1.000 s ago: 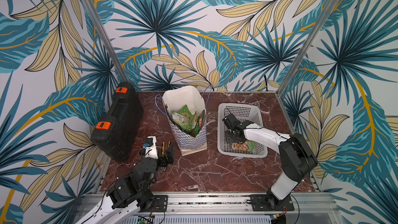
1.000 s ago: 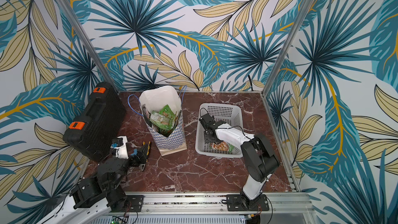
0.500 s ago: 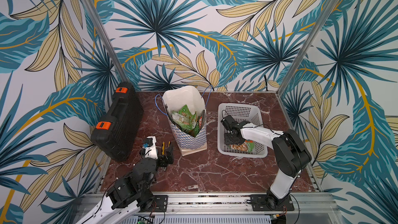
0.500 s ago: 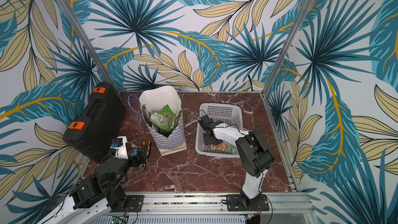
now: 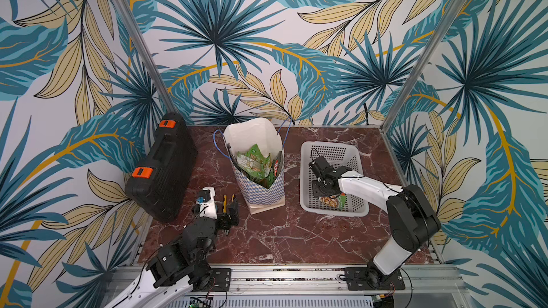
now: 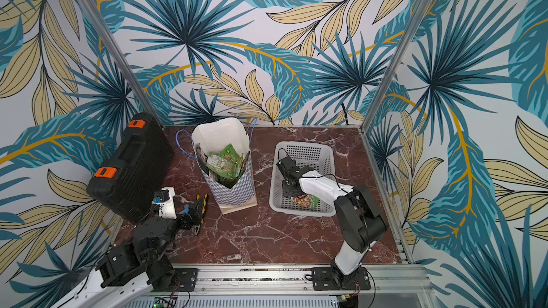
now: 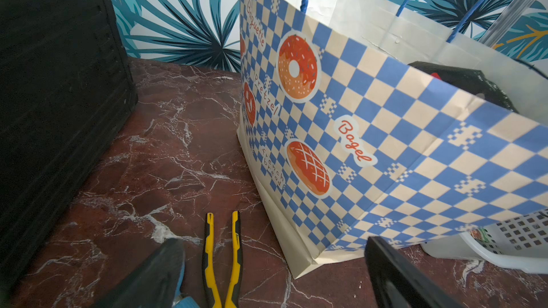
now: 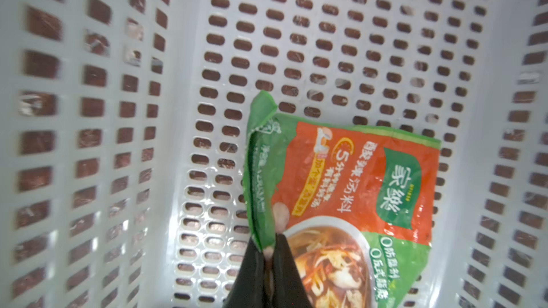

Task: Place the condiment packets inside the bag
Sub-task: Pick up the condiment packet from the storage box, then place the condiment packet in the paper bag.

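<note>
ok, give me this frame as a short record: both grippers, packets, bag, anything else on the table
right gripper: shut on the green edge of a green-orange packet
packet location: inside the white basket; only one seen there
left gripper: open, empty, low beside the bag
bag: upright, mouth open, several packets inside
other items: yellow-handled pliers and black case on the marble table
</note>
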